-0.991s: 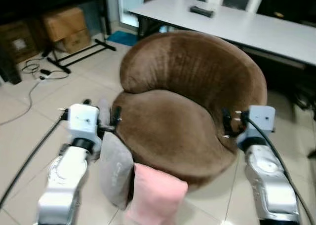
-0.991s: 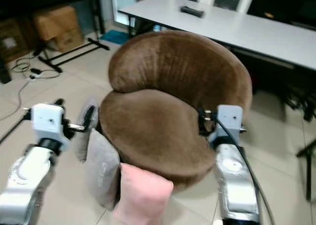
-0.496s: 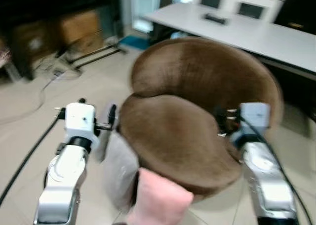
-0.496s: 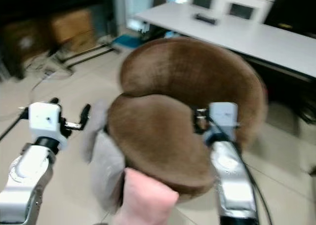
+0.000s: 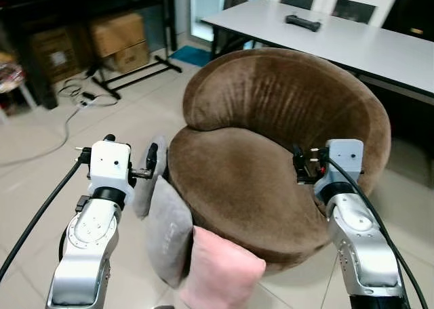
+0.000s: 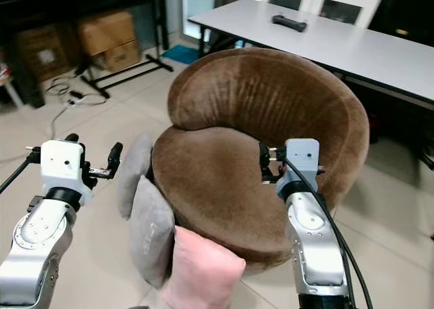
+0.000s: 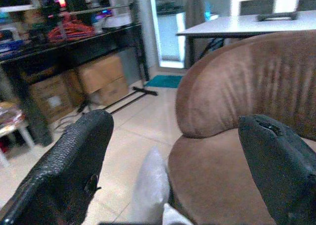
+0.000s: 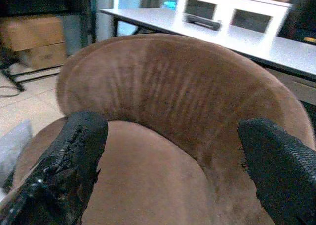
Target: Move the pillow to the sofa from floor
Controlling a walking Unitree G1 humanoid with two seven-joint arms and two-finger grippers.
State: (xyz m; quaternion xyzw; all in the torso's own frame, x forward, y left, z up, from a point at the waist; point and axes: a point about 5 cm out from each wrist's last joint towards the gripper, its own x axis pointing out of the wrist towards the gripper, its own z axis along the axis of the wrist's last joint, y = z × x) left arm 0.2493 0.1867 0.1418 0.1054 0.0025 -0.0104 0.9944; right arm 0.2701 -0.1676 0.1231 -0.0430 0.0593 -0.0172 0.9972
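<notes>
Grey pillow [image 5: 168,231] stands on edge just right of and below the spread left pincer [image 5: 150,165]; right pincer [image 5: 297,163], also spread, farther.

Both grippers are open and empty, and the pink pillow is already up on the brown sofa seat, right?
Not quite. The pink pillow is not on the seat; in the left eye view it leans against the brown sofa front beside a grey pillow. Left gripper and right gripper are open and empty.
</notes>
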